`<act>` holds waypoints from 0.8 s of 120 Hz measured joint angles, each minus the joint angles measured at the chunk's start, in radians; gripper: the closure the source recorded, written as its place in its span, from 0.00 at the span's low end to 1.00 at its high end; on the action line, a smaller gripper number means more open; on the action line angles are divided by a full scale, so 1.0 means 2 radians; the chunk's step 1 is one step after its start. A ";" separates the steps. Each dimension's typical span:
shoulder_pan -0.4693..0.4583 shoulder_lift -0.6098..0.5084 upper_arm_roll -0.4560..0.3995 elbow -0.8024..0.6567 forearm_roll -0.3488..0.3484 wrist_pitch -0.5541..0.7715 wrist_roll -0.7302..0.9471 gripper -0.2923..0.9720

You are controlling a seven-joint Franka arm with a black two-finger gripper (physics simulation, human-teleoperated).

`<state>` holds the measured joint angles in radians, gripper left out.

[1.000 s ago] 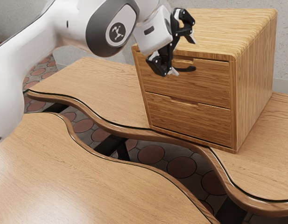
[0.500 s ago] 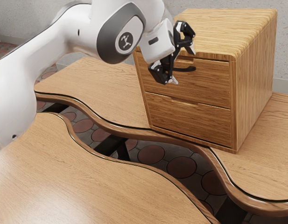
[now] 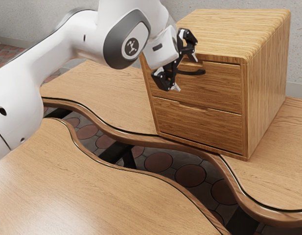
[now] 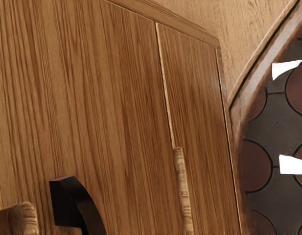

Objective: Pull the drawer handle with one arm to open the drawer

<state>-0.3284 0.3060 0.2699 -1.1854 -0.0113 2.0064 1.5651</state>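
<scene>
Straddling the black handle (image 3: 196, 72) of the upper drawer (image 3: 217, 88), the claw (image 3: 177, 59) is held spread wide, ungripped, ready for clamping; the drawer is seen shut, its cabinet (image 3: 268, 73) set by the desk's (image 3: 106, 98) wavy edge.

Cabinet (image 3: 261, 73) sits on far surface (image 3: 102, 93), toward exterior view's right. Top drawer (image 3: 214, 90) above lower drawer (image 3: 199, 125) in its front. Handle (image 3: 194, 73) on top drawer; pincer (image 3: 174, 59) at handle's exterior-view-left end. Second surface (image 3: 82, 196) nearer, floor (image 3: 158, 161) btwn them.
</scene>
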 joint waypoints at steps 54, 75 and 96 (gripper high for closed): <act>0.000 -0.002 -0.002 -0.025 0.021 -0.001 0.002 0.25; -0.003 -0.044 -0.002 -0.069 0.033 -0.003 0.006 0.25; -0.011 -0.054 -0.005 -0.078 0.040 -0.002 0.005 0.24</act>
<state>-0.3512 0.1977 0.2591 -1.3417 0.0681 2.0022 1.5755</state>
